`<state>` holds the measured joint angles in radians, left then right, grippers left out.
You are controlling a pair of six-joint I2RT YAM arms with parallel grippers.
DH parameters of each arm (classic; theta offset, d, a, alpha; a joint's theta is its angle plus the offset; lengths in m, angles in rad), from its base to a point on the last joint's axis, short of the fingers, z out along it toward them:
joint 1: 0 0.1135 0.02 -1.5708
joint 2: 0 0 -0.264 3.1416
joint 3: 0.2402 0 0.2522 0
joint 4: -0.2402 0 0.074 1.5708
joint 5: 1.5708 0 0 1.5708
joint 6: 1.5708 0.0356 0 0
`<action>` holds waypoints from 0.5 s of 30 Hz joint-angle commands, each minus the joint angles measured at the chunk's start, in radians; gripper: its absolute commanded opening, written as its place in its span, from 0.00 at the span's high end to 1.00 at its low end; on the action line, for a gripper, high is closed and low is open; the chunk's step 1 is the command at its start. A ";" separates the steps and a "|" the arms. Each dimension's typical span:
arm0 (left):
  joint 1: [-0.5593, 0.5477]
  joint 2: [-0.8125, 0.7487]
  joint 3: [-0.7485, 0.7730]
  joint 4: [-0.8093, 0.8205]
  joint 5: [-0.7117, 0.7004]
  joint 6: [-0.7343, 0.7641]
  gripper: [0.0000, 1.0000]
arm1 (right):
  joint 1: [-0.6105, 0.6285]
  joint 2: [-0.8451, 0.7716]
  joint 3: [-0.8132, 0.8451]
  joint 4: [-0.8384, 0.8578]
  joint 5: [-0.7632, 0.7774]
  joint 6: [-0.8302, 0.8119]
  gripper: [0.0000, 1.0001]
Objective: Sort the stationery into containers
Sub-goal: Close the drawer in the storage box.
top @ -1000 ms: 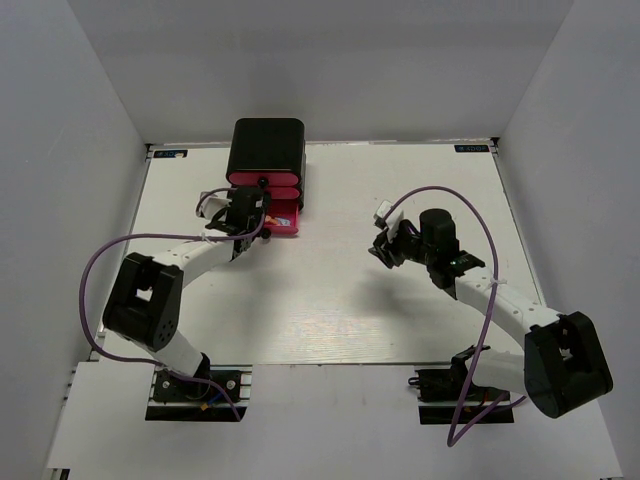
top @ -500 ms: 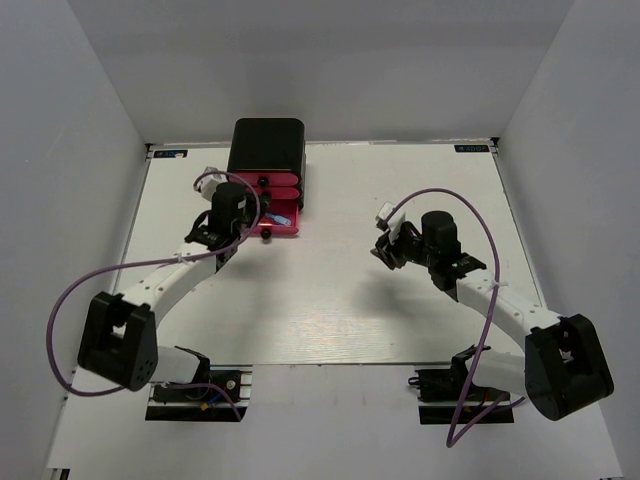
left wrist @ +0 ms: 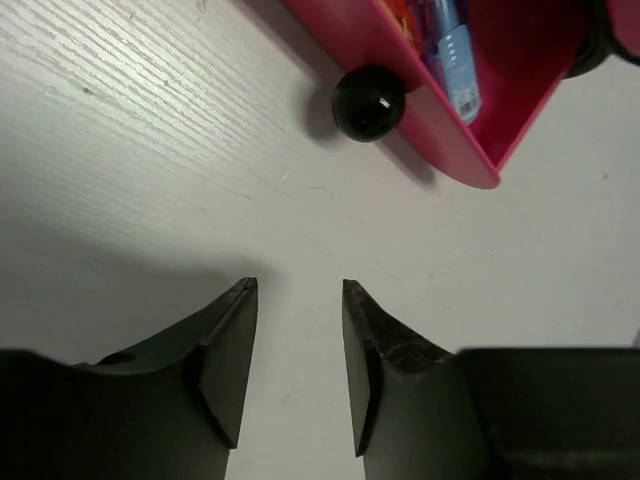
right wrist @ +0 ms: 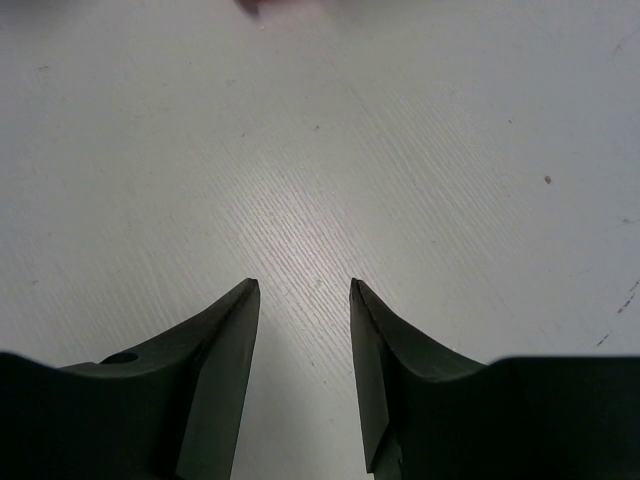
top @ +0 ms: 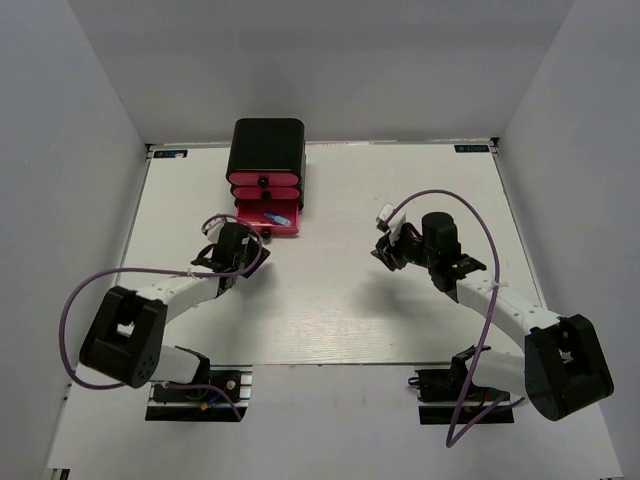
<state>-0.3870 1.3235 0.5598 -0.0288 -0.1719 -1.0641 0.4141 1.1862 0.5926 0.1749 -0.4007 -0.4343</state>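
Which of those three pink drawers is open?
The bottom drawer, pulled out with coloured pieces inside; the middle drawer and top drawer sit shut in the black cabinet.

top: overhead, whole table | wrists: close, downward | shared: open drawer, left

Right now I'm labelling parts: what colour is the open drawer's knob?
Black; the knob shows best in the left wrist view.

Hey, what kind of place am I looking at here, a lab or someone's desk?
Most likely a robotics lab test cell: a white table walled in by plain grey panels, a left arm and right arm bolted at its near edge, and a small black cabinet of pink drawers.
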 commanded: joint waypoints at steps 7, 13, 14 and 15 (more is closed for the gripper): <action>0.022 0.250 0.141 0.052 0.012 0.023 0.42 | -0.006 -0.023 0.003 0.003 0.000 -0.017 0.53; 0.033 0.296 0.173 0.098 -0.021 0.023 0.52 | -0.008 -0.027 -0.007 -0.002 0.008 -0.021 0.53; 0.042 0.310 0.186 0.098 -0.021 0.023 0.54 | -0.006 -0.025 -0.007 -0.003 0.010 -0.021 0.53; 0.042 0.327 0.186 0.098 -0.034 0.023 0.57 | -0.009 -0.025 -0.005 -0.005 0.008 -0.021 0.53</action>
<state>-0.3573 1.6272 0.7212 0.0673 -0.1749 -1.0515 0.4126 1.1858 0.5919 0.1654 -0.3950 -0.4480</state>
